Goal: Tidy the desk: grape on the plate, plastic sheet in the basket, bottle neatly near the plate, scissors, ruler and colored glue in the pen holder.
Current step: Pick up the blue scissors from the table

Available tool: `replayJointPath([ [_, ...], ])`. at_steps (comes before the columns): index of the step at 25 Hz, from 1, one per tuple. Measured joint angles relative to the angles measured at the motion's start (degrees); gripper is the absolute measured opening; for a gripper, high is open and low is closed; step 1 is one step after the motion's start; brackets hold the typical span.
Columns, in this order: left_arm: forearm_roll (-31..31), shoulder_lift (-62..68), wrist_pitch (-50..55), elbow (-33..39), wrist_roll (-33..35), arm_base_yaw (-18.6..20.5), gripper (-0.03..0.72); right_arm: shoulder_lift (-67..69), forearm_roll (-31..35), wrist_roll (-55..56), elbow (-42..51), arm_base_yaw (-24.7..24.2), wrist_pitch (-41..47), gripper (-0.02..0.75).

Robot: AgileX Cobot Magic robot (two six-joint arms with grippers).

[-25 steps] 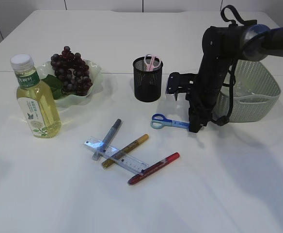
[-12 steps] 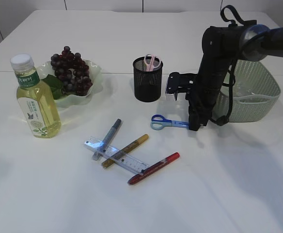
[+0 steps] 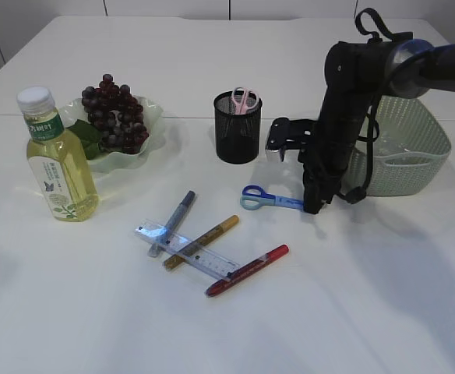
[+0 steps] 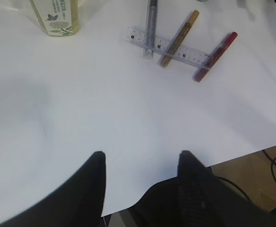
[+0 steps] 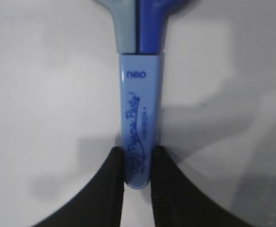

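- Right now the right gripper (image 5: 138, 177) stands tip-down on the white table (image 3: 352, 296), its two black fingers pinching the capped blade end of the blue scissors (image 3: 270, 199).
- From the gripper the scissors run straight away toward their handles; in the exterior view that long axis lies roughly left to right, handles pointing left, just in front of the black mesh pen holder (image 3: 238, 128).
- Seen close, the blade end wears a pale-blue sheath with printed lettering, and the handles are one grey-blue, one deep blue; the scissors lie flat on the table.
- Judging by position, the right arm is the one for this item: the pen holder is near, up and to the left, already holding a pink pair of scissors (image 3: 244, 100).
- Meanwhile the left gripper (image 4: 140, 163) hovers spread and empty near the table's front edge, well apart from the ruler (image 4: 168, 46) and glue pens (image 4: 214, 49).
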Motion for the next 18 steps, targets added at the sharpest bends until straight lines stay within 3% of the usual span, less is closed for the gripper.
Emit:
replayJointPath([
  [9, 0.0, 0.0, 0.0, 0.0, 0.0, 0.0, 0.362, 0.0, 1.27, 1.92, 0.0, 0.0, 0.27, 0.142],
  [18, 0.0, 0.0, 0.0, 0.0, 0.0, 0.0, 0.362, 0.69, 1.92, 17.51, -1.84, 0.0, 0.82, 0.141],
])
